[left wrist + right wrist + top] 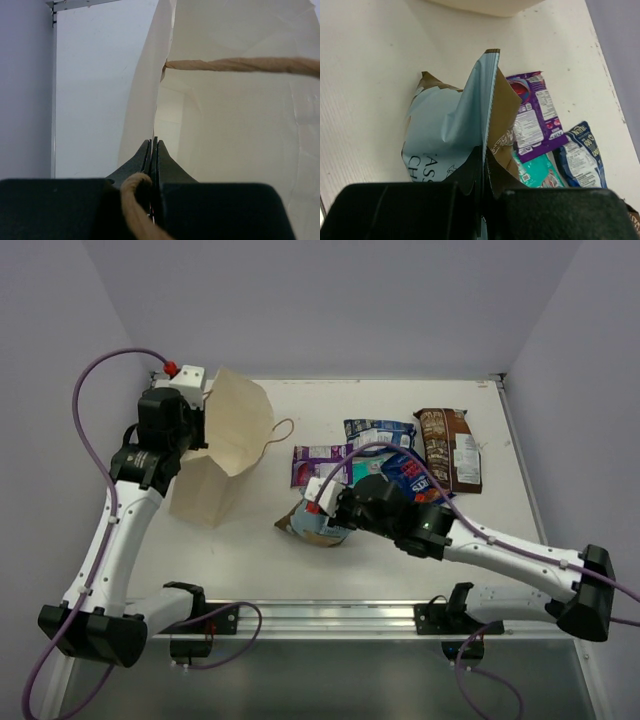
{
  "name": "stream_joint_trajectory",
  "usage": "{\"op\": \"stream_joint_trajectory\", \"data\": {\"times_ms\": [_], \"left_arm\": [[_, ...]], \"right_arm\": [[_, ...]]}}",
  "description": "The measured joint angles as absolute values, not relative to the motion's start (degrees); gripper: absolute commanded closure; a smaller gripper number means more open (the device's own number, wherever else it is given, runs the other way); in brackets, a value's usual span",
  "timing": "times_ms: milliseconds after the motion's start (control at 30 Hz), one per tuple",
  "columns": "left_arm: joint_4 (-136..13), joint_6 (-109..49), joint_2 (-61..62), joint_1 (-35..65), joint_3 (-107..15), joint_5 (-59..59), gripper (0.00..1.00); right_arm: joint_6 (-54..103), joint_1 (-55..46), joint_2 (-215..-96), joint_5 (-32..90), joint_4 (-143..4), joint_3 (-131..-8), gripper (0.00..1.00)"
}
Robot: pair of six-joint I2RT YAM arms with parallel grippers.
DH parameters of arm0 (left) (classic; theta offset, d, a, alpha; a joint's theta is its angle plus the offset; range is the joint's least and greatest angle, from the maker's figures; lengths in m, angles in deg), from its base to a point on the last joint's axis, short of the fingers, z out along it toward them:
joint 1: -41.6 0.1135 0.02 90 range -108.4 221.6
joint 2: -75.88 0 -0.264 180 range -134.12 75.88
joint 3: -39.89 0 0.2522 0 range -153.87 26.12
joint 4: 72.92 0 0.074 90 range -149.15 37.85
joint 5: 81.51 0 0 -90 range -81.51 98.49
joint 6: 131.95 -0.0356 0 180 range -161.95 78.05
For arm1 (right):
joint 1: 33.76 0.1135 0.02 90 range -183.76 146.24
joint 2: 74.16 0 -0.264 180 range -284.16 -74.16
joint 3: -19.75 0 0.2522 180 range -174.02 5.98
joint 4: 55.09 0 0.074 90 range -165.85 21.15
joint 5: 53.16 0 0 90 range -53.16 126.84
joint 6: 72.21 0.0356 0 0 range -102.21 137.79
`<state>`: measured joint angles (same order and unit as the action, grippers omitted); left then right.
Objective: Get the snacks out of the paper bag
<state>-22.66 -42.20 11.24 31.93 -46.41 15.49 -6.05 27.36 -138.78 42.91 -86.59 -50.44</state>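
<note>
The tan paper bag (225, 445) stands tilted at the left of the table, mouth toward the right. My left gripper (197, 408) is shut on its upper rim; in the left wrist view (154, 142) the jaws pinch the bag wall (240, 150), with one twisted handle (245, 64) across the mouth. My right gripper (325, 502) is shut on the top edge of a light blue snack packet (445, 130), brown on its other side, low over the table. Purple-and-white (318, 462), dark blue (380, 430) and brown (450, 445) packets lie on the table.
A teal packet (540, 172) and a dark blue one (580, 155) lie beside my right gripper. The bag's loose handle (282, 430) loops out onto the table. Purple walls close in the table on the left, back and right.
</note>
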Motion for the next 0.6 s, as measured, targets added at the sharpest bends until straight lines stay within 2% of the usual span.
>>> {"op": "stream_joint_trajectory", "data": {"times_ms": [133, 267, 400, 600], "left_arm": [[-22.1, -41.0, 11.8, 33.1, -46.4, 14.7, 1.00], [-21.3, -40.1, 13.1, 33.4, -46.5, 14.5, 1.00], [-20.9, -39.4, 14.4, 33.6, -47.2, 14.3, 1.00], [-20.6, -38.5, 15.2, 33.7, -48.3, 14.2, 1.00]], "right_arm": [[-8.0, 33.9, -141.8, 48.0, -77.3, -44.0, 1.00], [-7.4, 40.5, -145.6, 51.3, -73.7, -43.6, 1.00], [-4.3, 44.4, -153.0, 50.6, -75.4, -43.6, 1.00], [0.6, 44.8, -165.1, 48.2, -81.4, -46.5, 1.00]]}}
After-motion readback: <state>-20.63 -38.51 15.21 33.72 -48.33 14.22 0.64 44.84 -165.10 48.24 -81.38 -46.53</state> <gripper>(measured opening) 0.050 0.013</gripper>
